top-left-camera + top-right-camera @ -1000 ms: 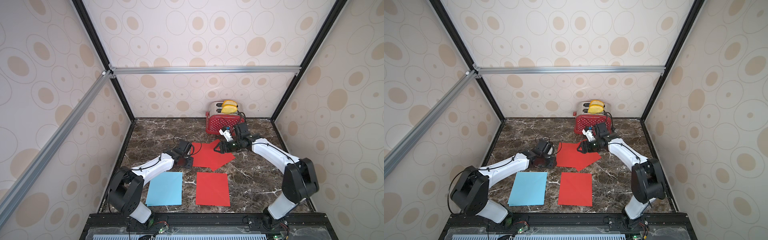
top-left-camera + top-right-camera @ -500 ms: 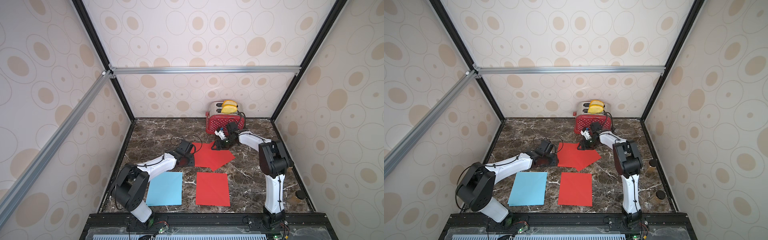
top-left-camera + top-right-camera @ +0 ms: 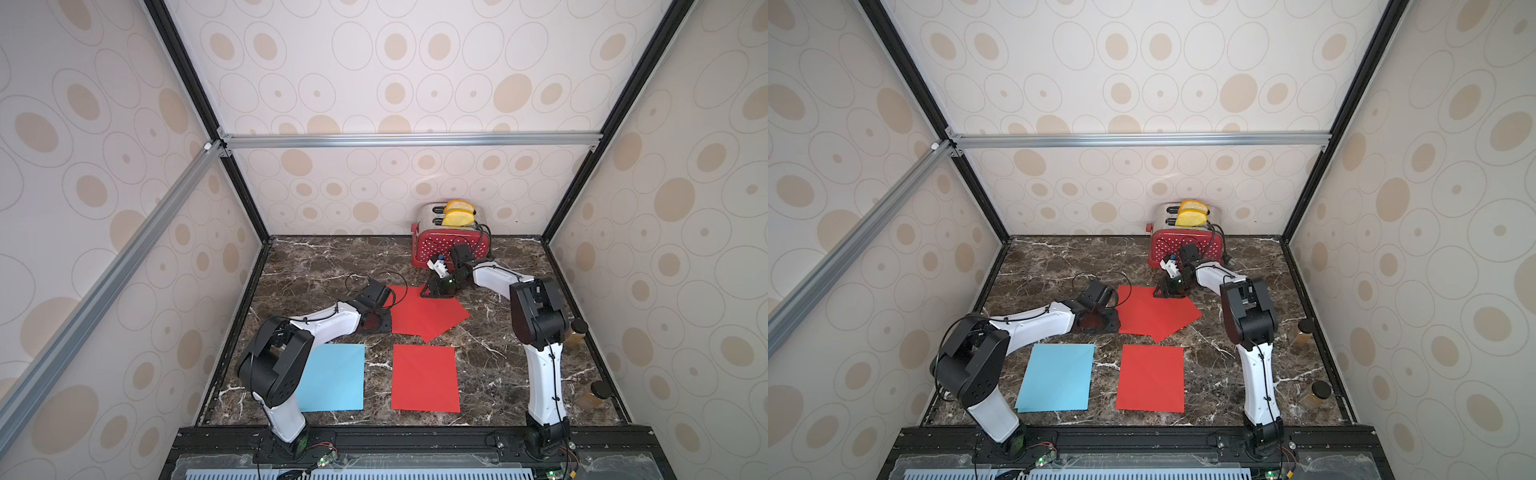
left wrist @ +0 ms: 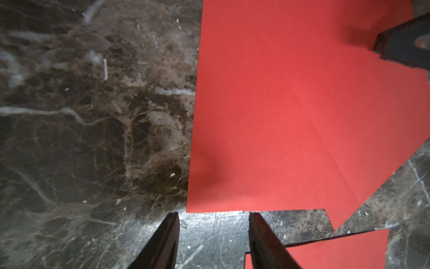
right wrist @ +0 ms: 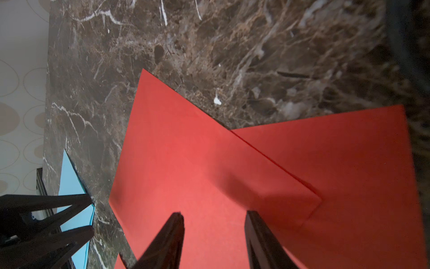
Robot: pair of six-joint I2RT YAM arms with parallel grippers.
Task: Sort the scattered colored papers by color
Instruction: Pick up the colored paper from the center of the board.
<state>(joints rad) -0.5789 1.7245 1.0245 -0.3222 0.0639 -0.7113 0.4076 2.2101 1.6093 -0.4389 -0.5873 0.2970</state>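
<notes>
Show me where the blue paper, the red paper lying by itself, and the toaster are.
blue paper (image 3: 334,378): in a top view, middle of the visible sheet.
lone red paper (image 3: 424,377): in a top view, centre of the sheet.
toaster (image 3: 432,245): in a top view, its red dotted side.

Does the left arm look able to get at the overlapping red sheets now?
Probably yes: the left gripper stands open at the edge of the overlapping red sheets, only bare marble tabletop between.

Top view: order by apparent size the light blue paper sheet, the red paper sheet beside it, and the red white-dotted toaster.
1-2. light blue paper sheet and red paper sheet beside it: they look alike, so no ranking.
3. red white-dotted toaster: smallest, though it stands farther away.
</notes>
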